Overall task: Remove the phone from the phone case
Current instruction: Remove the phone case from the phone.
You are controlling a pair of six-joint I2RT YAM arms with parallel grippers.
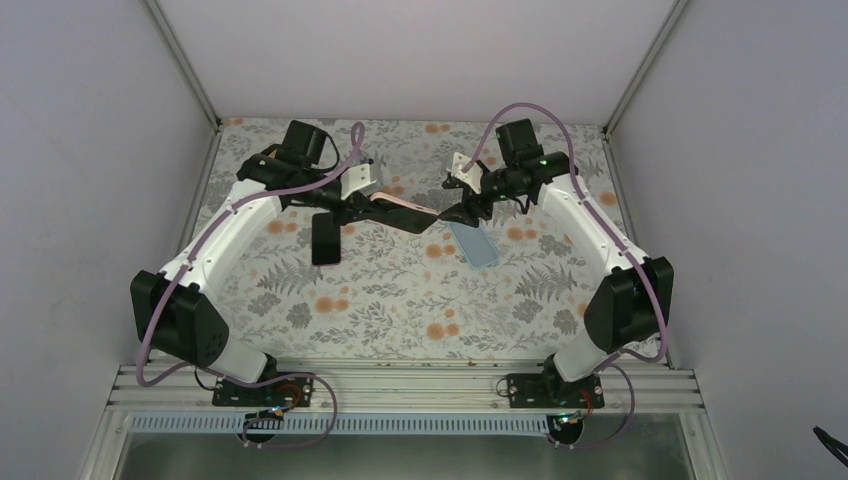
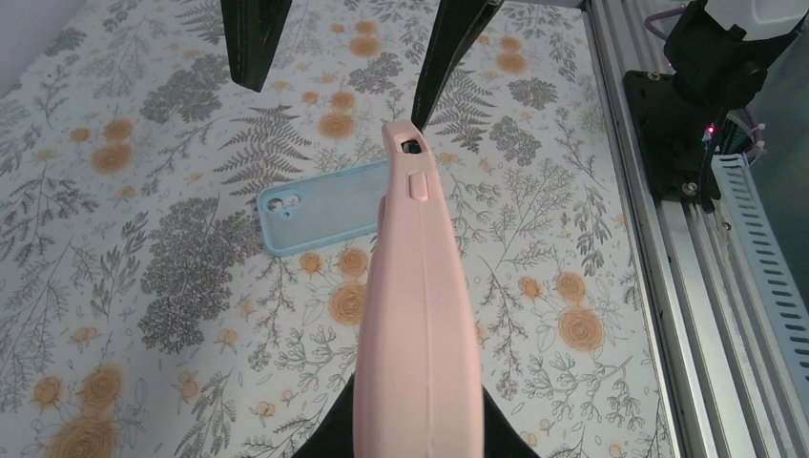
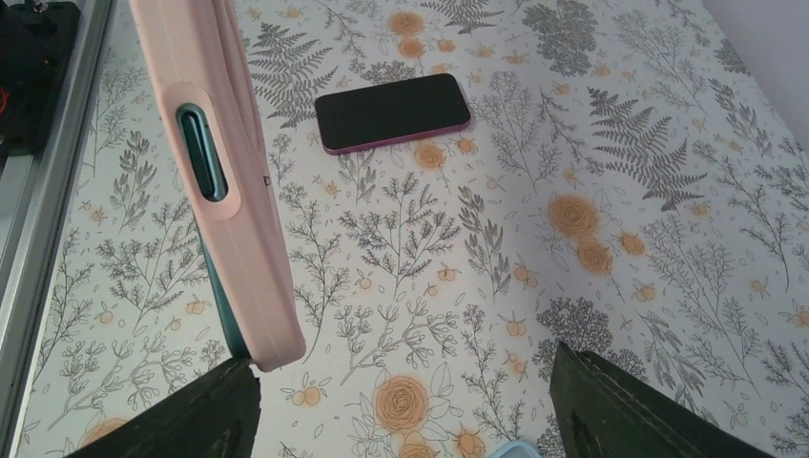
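Observation:
A pink phone case hangs in the air over the middle of the table, and my left gripper is shut on it. In the left wrist view the case covers the gripper. A teal phone shows through a side cutout of the case in the right wrist view. My right gripper is open at the case's free end. In its own view the gripper has the case's end right at the tip of its left finger.
A light blue empty case lies on the flowered table under the right gripper and also shows in the left wrist view. A black phone lies screen up under the left arm, seen too in the right wrist view. Metal rails run along the near edge.

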